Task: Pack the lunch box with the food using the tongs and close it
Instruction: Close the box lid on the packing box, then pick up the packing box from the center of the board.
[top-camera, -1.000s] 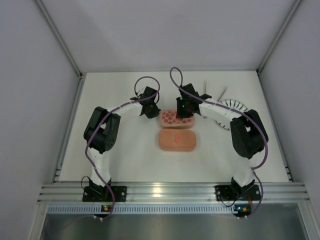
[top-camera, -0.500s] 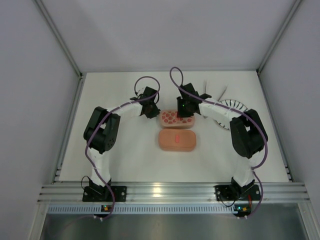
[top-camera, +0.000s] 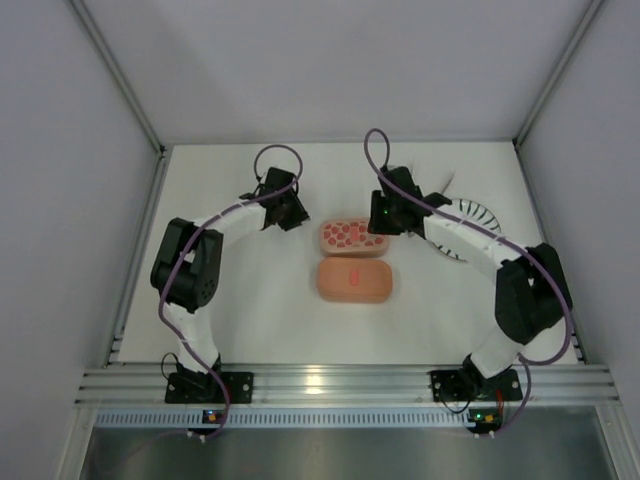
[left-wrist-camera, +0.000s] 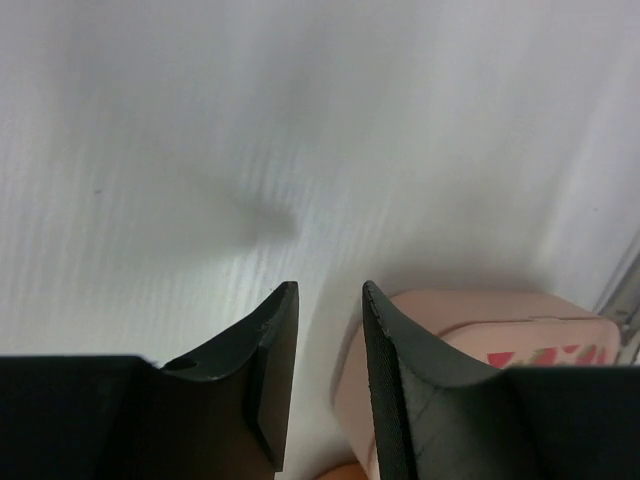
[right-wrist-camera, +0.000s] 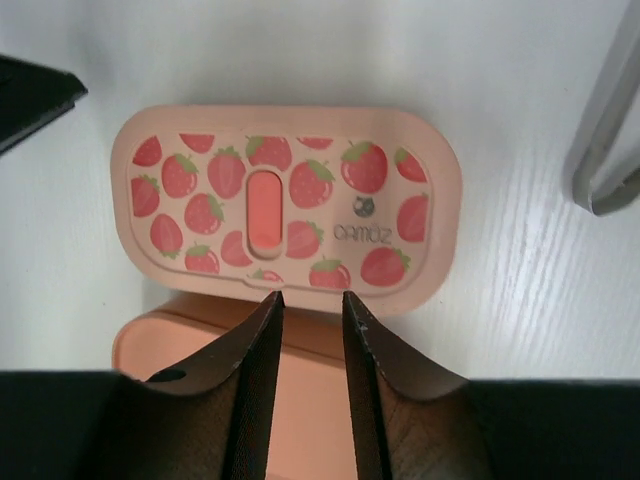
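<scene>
The lunch box shows as two salmon-pink pieces side by side. The farther one wears a strawberry-print lid (top-camera: 348, 237) (right-wrist-camera: 290, 205); the nearer one (top-camera: 355, 282) (right-wrist-camera: 180, 340) is plain with a lid on. My left gripper (top-camera: 287, 212) (left-wrist-camera: 330, 290) hovers just left of the strawberry piece, open and holding nothing, with a pink box edge (left-wrist-camera: 480, 330) beside its right finger. My right gripper (top-camera: 383, 222) (right-wrist-camera: 310, 300) hangs above the boxes' right side, open and empty. The silvery tongs (right-wrist-camera: 600, 130) lie on the table to the right. The food is hidden.
A round white plate with black stripes (top-camera: 472, 215) sits at the back right, partly under the right arm. Grey walls close the table in on three sides, and an aluminium rail (top-camera: 340, 382) runs along the near edge.
Both grippers let go of the strawberry-lidded piece and opened. The left arm drew away to the left and the right arm to the right. The boxes stayed put.
</scene>
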